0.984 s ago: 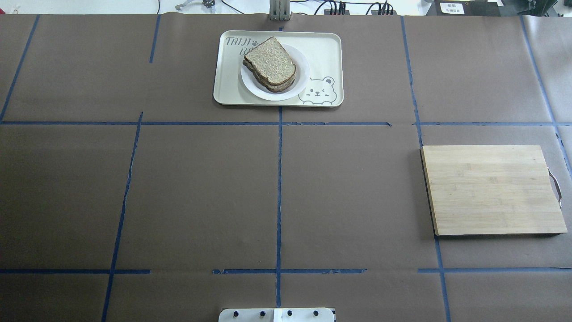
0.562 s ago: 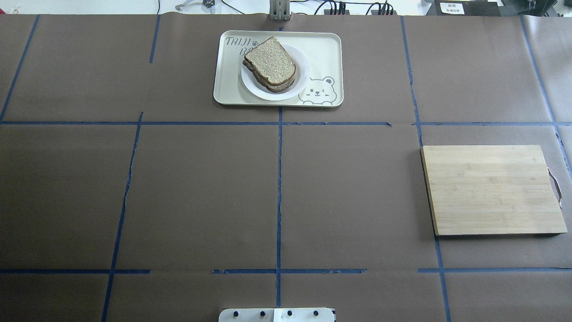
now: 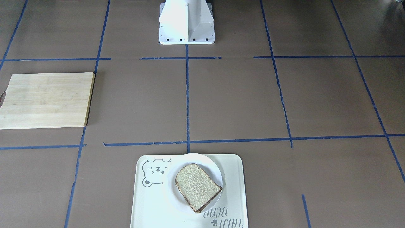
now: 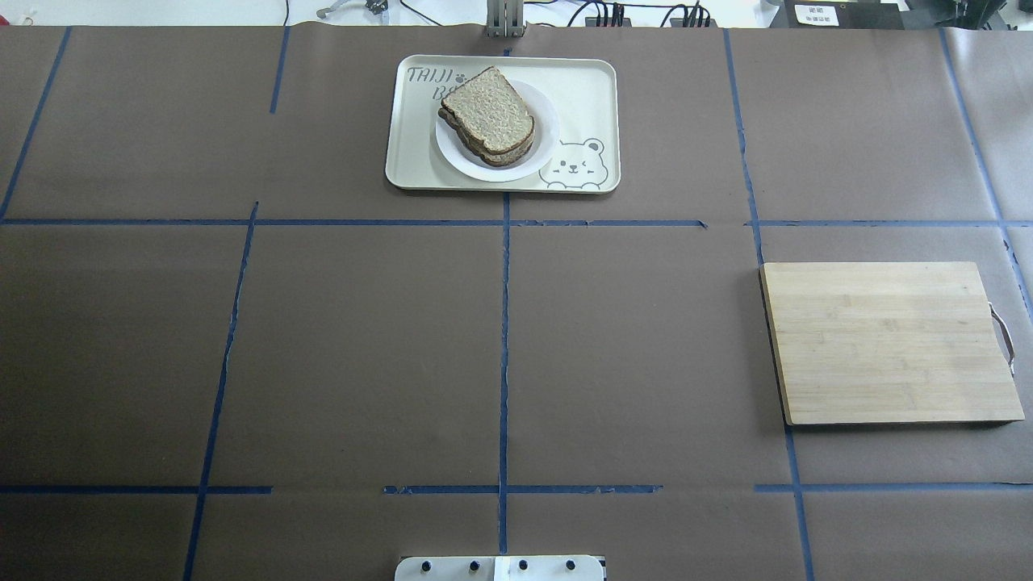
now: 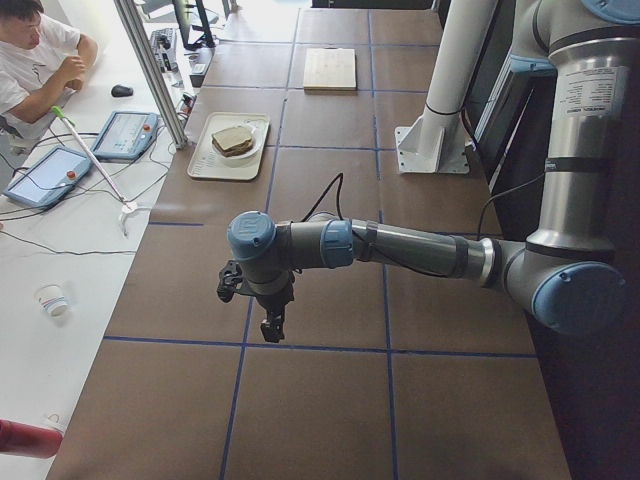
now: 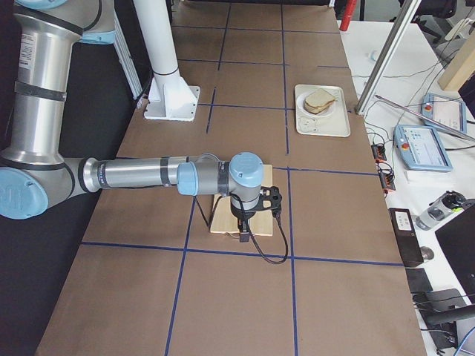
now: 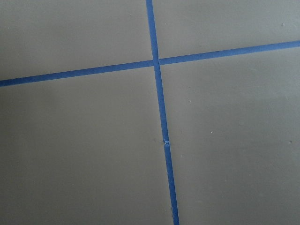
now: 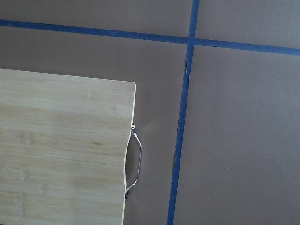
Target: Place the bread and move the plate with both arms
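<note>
bread (image 4: 488, 109): top of stack on plate, far edge, middle
plate (image 4: 542, 139): inside tray (image 4: 589, 89)
my left gripper (image 5: 270, 328): above left end, jaws open
my right gripper (image 6: 243, 236): over cutting board (image 4: 888, 343), right edge, open too

A cream tray (image 4: 583, 101) printed with a bear was set at the far middle of a brown table (image 4: 363, 339) gridded with blue tape (image 4: 504, 323); a bamboo cutting board (image 4: 888, 343) was laid well apart.
</note>
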Robot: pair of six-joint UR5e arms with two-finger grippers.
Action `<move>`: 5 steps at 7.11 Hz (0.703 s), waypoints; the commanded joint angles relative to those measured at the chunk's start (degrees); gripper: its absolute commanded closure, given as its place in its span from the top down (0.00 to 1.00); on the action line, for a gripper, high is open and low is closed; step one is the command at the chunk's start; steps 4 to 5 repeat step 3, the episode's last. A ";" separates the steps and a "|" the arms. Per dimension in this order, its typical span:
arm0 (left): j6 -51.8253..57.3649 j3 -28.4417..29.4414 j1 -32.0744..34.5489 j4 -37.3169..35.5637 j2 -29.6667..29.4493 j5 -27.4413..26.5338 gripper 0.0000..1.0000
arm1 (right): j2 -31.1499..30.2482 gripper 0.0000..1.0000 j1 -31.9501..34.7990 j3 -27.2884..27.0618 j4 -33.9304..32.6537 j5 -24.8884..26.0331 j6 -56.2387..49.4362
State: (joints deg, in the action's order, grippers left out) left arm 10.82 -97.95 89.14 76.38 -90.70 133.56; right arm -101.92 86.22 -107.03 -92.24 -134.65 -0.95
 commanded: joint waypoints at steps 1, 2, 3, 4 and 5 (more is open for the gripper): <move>0.08 -0.48 -0.02 -0.01 -0.09 0.38 1.00 | -0.03 1.00 0.00 0.41 0.04 0.00 0.07; 0.08 -0.83 -0.02 -0.01 0.00 0.29 1.00 | -0.03 1.00 0.00 0.42 0.13 0.00 0.07; 0.08 -0.84 -0.02 -0.01 0.00 0.29 1.00 | -0.03 1.00 0.00 0.42 0.04 0.00 0.07; 0.08 -0.84 -0.02 -0.01 0.00 0.29 1.00 | -0.03 1.00 0.00 0.42 0.04 0.00 0.07; 0.08 -0.84 -0.02 -0.01 0.00 0.29 1.00 | -0.03 1.00 0.00 0.42 0.04 0.00 0.07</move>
